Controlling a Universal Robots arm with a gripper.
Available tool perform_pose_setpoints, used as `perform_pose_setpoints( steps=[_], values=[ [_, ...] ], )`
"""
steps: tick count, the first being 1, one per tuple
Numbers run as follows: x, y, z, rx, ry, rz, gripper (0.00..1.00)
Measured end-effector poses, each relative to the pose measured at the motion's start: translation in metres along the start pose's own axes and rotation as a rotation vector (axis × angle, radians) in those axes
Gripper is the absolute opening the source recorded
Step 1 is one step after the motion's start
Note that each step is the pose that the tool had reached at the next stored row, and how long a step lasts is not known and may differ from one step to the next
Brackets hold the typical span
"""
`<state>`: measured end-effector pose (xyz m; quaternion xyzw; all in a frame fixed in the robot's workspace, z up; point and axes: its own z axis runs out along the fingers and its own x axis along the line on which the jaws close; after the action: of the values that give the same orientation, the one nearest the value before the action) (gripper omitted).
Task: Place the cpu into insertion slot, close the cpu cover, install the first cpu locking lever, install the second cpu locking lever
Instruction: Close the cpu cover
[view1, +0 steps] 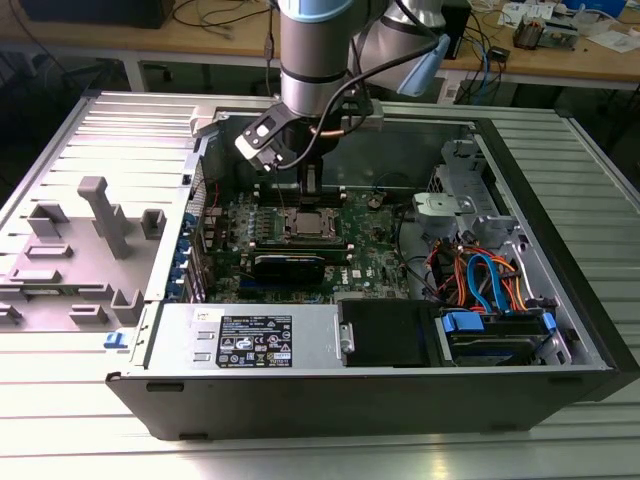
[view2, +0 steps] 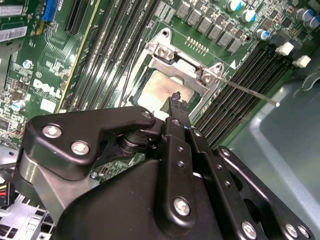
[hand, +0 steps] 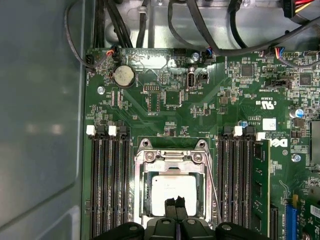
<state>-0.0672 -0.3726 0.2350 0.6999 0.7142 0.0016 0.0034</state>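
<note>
In the open case (view1: 350, 410), my empty gripper (hand: 175, 201), pressed together, hangs over the cpu (hand: 165, 187); the second wrist view shows a lever (view2: 250, 91) sticking out.

Ribbed aluminium table (view1: 320, 455) up front — cable-strewn wooden bench (view1: 90, 38) behind
</note>
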Motion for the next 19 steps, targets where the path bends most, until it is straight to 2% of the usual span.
perform_pose_setpoints(
  steps=[6,19],
  values=[
    [0.0,-0.006,0.005,0.0,0.0008,-0.005,0.11],
    [0.0002,-0.0103,0.0067,0.0,0.0008,-0.006,0.11]
  ],
)
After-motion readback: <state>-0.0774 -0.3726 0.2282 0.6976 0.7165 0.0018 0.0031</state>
